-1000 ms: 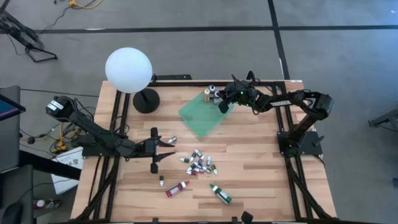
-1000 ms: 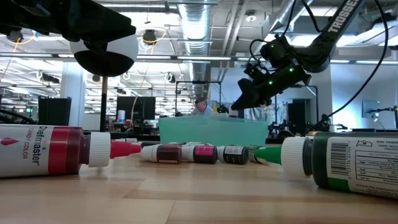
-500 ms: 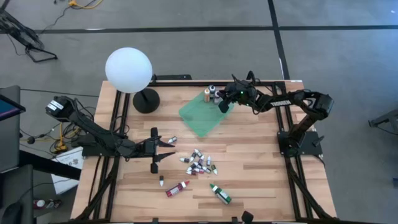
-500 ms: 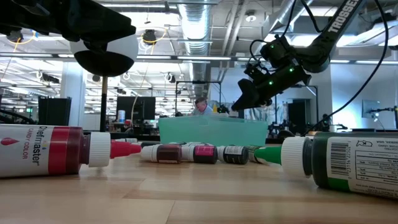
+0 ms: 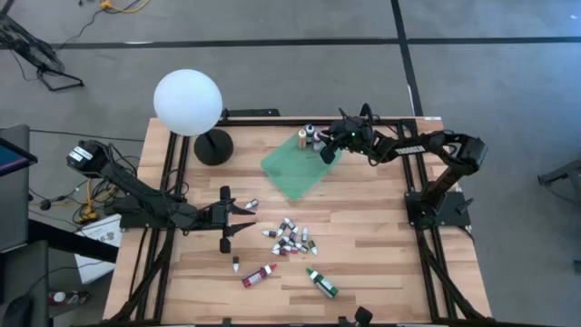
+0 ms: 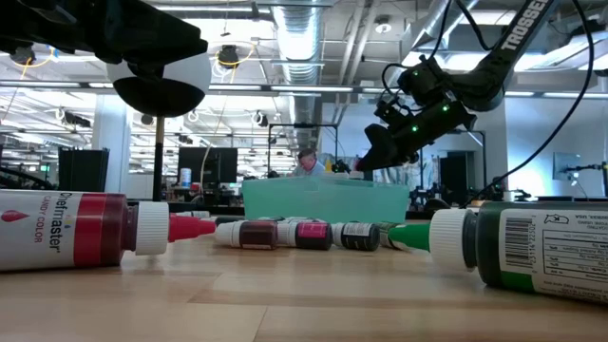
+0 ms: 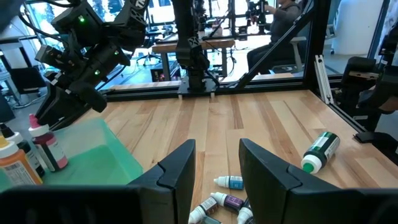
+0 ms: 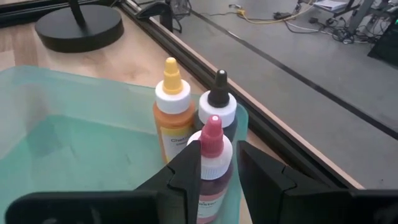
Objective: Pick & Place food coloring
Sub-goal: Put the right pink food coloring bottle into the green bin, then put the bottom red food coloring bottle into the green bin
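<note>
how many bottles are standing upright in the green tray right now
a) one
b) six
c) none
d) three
d) three: the right wrist view shows an orange bottle, a dark-capped bottle and a red bottle standing together in the corner of the green tray, the red one between the fingers of the right gripper.

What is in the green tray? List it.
Three upright bottles in the green tray: orange bottle, black-capped bottle, red bottle between the right gripper fingers. Their bases are hidden.
</note>
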You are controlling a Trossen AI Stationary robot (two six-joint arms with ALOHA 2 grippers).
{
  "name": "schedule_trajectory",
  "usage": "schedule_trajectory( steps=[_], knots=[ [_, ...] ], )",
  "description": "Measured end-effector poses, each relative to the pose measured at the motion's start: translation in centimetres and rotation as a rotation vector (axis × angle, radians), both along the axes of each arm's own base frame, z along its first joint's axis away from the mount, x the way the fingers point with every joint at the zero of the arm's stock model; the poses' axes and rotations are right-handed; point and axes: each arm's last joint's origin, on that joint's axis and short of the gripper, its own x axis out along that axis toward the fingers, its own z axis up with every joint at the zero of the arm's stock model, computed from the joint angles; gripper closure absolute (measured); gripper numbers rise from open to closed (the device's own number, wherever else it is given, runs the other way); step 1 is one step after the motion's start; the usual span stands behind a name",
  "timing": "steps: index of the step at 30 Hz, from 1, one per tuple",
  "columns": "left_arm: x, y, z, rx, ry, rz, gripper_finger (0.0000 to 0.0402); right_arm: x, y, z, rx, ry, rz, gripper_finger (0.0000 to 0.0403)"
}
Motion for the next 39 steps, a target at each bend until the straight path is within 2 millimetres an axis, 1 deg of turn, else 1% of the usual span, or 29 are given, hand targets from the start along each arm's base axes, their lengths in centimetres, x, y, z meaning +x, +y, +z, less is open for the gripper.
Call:
schedule_trajectory(
  steps=[24, 28, 34, 39],
  knots=[
    [0.0, 0.0, 0.0, 0.000, 0.001, -0.001, 0.0283, -0.1, 0.1, 0.1, 0.012, 0.018, 0.001, 0.0307],
    [0.0, 0.0, 0.0, 0.000, 0.001, -0.002, 0.0283, -0.6, 0.4, 0.7, 0.020, 0.036, -0.005, 0.0307],
    [0.0, 0.0, 0.0, 0.000, 0.001, -0.003, 0.0283, -1.5, 1.1, 2.7, 0.006, 0.033, -0.002, 0.0307],
    [0.0, 0.0, 0.0, -0.011, 0.001, -0.008, 0.0283, -1.8, 2.3, 4.0, 0.008, 0.025, 0.038, 0.0307]
  ],
)
